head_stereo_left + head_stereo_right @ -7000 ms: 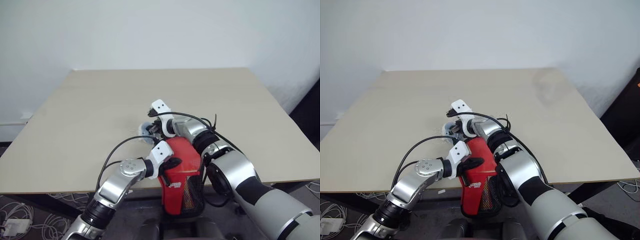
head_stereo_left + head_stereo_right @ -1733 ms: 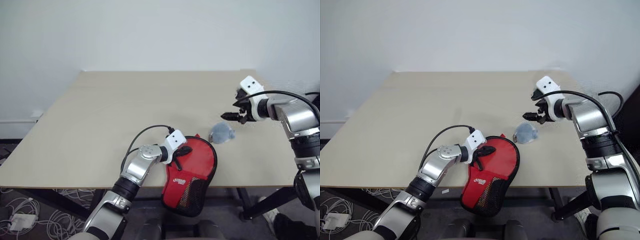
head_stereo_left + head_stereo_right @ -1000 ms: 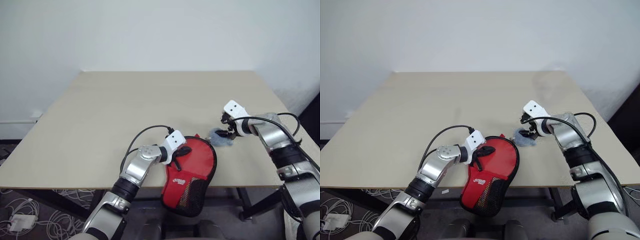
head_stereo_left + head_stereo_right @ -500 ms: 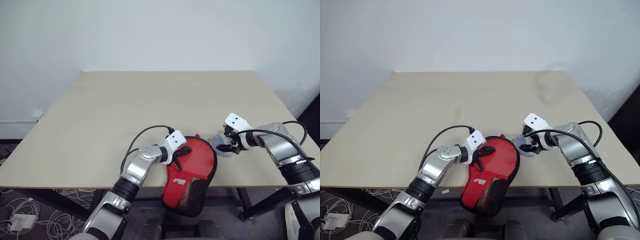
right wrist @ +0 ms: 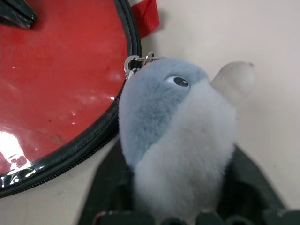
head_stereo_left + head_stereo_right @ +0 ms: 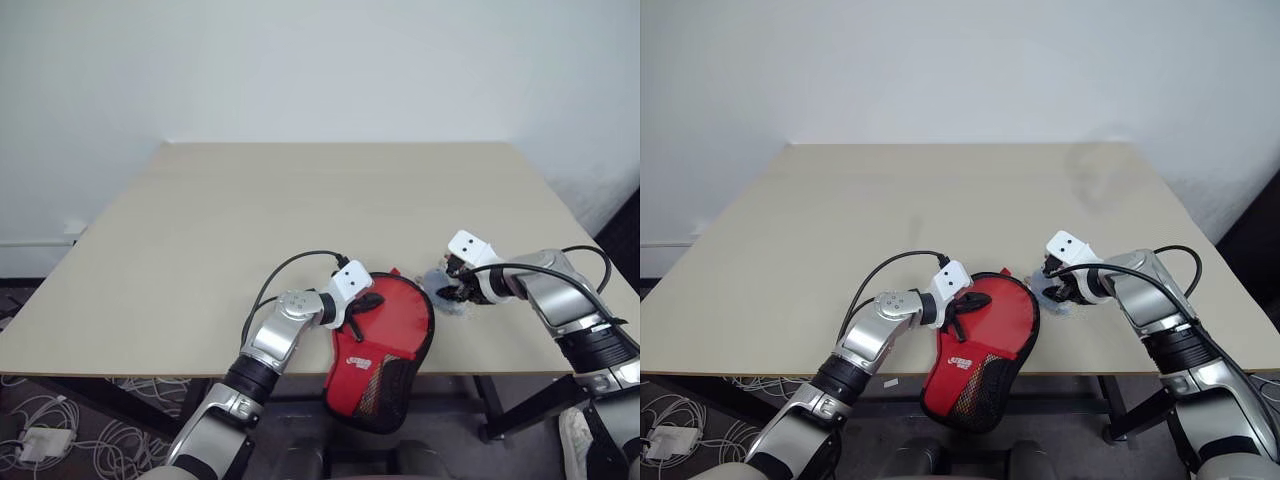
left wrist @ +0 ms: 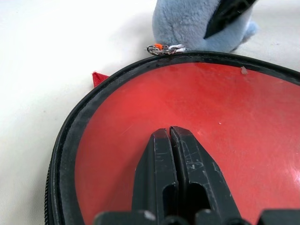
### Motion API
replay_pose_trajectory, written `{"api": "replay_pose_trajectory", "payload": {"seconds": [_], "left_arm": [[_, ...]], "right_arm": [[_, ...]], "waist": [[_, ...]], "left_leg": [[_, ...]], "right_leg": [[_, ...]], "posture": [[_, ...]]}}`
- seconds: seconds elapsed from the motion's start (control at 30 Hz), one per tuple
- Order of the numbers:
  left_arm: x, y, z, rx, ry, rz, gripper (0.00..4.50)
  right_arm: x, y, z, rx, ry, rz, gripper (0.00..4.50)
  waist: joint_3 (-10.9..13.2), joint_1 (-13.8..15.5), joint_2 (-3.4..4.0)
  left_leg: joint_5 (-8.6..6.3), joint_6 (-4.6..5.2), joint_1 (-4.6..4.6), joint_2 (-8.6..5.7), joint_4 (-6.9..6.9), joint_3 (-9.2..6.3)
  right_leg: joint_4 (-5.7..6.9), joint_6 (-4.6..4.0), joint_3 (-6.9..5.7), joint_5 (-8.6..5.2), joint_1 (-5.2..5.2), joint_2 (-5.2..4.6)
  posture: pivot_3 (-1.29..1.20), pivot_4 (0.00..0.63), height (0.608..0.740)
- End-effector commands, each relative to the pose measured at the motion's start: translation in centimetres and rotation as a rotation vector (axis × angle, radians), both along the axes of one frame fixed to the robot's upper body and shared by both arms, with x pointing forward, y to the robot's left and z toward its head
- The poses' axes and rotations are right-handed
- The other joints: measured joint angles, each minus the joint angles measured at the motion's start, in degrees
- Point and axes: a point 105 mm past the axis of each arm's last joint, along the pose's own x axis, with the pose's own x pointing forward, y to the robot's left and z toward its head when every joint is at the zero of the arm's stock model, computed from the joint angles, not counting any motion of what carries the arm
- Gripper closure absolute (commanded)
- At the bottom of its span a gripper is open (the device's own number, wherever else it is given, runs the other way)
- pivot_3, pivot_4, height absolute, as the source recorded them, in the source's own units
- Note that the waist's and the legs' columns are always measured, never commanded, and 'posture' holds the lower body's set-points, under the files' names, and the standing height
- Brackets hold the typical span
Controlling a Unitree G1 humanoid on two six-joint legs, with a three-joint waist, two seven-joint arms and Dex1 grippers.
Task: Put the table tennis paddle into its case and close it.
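Note:
The red case (image 6: 385, 330) lies at the table's front edge, its black mesh end with the white logo hanging over the edge. My left gripper (image 6: 360, 303) is shut, its tips (image 7: 169, 133) resting on the case's glossy red round face inside the black zipper rim (image 7: 70, 136). A grey-blue plush toy (image 5: 178, 126) hangs by a metal ring (image 5: 136, 61) from the zipper, just right of the case. My right gripper (image 6: 462, 292) is closing on this plush, one finger on each side. The paddle is hidden.
The beige table (image 6: 300, 200) stretches wide behind the case, with a white wall beyond it. A small red fabric loop (image 5: 147, 11) sticks out from the case's rim near the plush. Cables lie on the floor (image 6: 40, 440) at the lower left.
My right gripper came down beside the case and its fingers are closing on the plush toy. The left gripper and the case have shifted a little.

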Motion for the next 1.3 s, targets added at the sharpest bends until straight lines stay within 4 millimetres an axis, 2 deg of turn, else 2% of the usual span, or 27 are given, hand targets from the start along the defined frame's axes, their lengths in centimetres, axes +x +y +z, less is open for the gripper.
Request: {"api": "replay_pose_trajectory", "payload": {"seconds": [0.03, 0.1, 0.23, 0.5, 0.67, 0.97, 1.3], "left_arm": [[-0.7, -0.1, -2.2, 0.042, 0.071, -0.017, 4.5], [-0.6, -0.5, -2.1, 0.015, 0.078, -0.03, 4.5], [-0.3, -0.8, -1.9, -0.015, 0.054, -0.065, 4.5], [-0.5, -1.0, -2.5, -0.075, 0.093, -0.121, 4.5], [-0.2, -0.8, -2.8, -0.044, 0.11, -0.153, 4.5], [0.3, -0.8, -2.6, 0.032, 0.157, -0.228, 4.5], [0.6, -0.6, -2.7, 0.072, 0.158, -0.266, 4.5]], "right_arm": [[1.3, -0.1, 2.9, 0.006, -0.092, 0.01, 3.85], [1.8, 0.1, 3.9, 0.004, -0.124, 0.034, 4.04], [2.4, 0.5, 5.5, 0.014, -0.169, 0.076, 4.05], [2.6, -0.1, 6.0, 0.002, -0.178, 0.079, 4.05], [2.1, -0.8, 6.0, -0.007, -0.166, 0.089, 4.05], [0.2, -2.9, 5.3, -0.068, -0.142, 0.163, 4.05], [-4.5, -2.5, 3.7, -0.094, -0.078, 0.355, 4.05]], "waist": [[0.0, 0.0, 0.0], [0.0, 0.1, 0.0], [0.0, 0.2, 0.01], [0.0, 1.1, 0.01], [0.0, 1.3, 0.02], [0.0, 1.3, 0.01], [0.0, 1.3, -0.04]], "left_leg": [[0.0, 0.0, 0.0, -0.01, 0.01, 0.0], [0.0, 0.0, 0.0, -0.01, 0.01, 0.0], [0.0, 0.0, -0.01, -0.01, 0.01, 0.0], [-0.01, 0.01, -0.01, -0.04, 0.03, 0.0], [-0.04, 0.06, -0.03, -0.06, 0.07, 0.02], [-0.07, 0.11, -0.03, -0.01, 0.1, 0.04], [-0.12, 0.1, -0.05, 0.0, 0.12, 0.04]], "right_leg": [[0.0, 0.0, 0.0, 0.0, 0.0, -0.01], [0.0, 0.0, -0.01, 0.0, 0.0, -0.01], [-0.02, 0.0, -0.01, 0.0, 0.0, -0.01], [-0.08, 0.0, -0.04, 0.0, 0.04, -0.04], [-0.1, 0.01, -0.05, 0.0, 0.04, -0.06], [-0.12, 0.05, -0.07, -0.02, 0.05, -0.03], [-0.18, 0.1, -0.1, -0.05, 0.08, -0.04]], "posture": [[0.0, 0.0, 0.734], [0.0, 0.0, 0.734], [0.0, 0.0, 0.734], [0.0, 0.0, 0.734], [0.0, 0.0, 0.734], [0.0, 0.0, 0.734], [0.0, 0.0, 0.734]]}}
